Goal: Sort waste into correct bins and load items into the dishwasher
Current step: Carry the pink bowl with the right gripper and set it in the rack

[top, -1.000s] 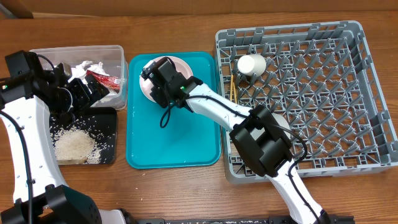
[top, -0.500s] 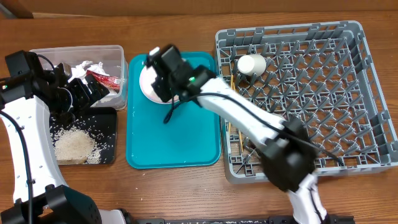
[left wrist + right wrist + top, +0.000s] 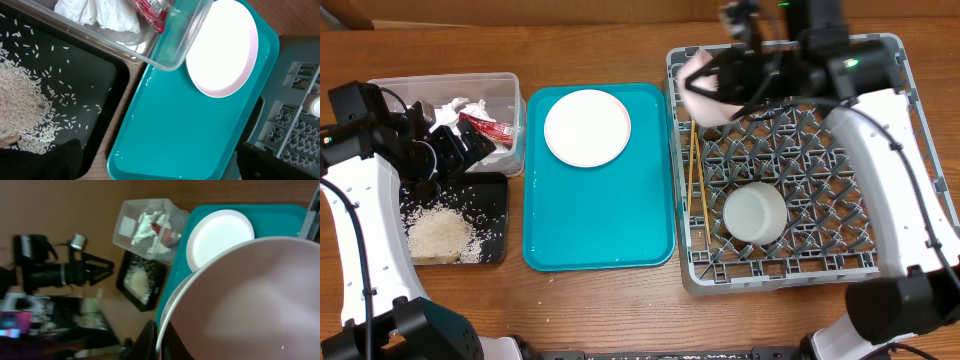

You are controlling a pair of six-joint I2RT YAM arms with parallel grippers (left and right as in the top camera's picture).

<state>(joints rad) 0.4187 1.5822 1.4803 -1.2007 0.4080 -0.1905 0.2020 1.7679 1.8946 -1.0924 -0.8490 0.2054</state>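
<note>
Right hand (image 3: 161,340) clamped on the rim of the pink bowl (image 3: 701,88), holding it tilted over the far-left corner of the dish rack (image 3: 790,272). Left hand (image 3: 465,152) spread wide, nothing in it, over the clear tub (image 3: 390,90) / black tray (image 3: 495,200) edge. Pink plate (image 3: 587,128) sits on the teal tray (image 3: 600,220).

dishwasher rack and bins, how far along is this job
Done: napkins and red packet in the clear tub, rice on the black tray, chopsticks and a round bowl in the rack. In hand: right gripper, shut on the pink bowl, above the rack. To do: pink plate on the teal tray.
</note>
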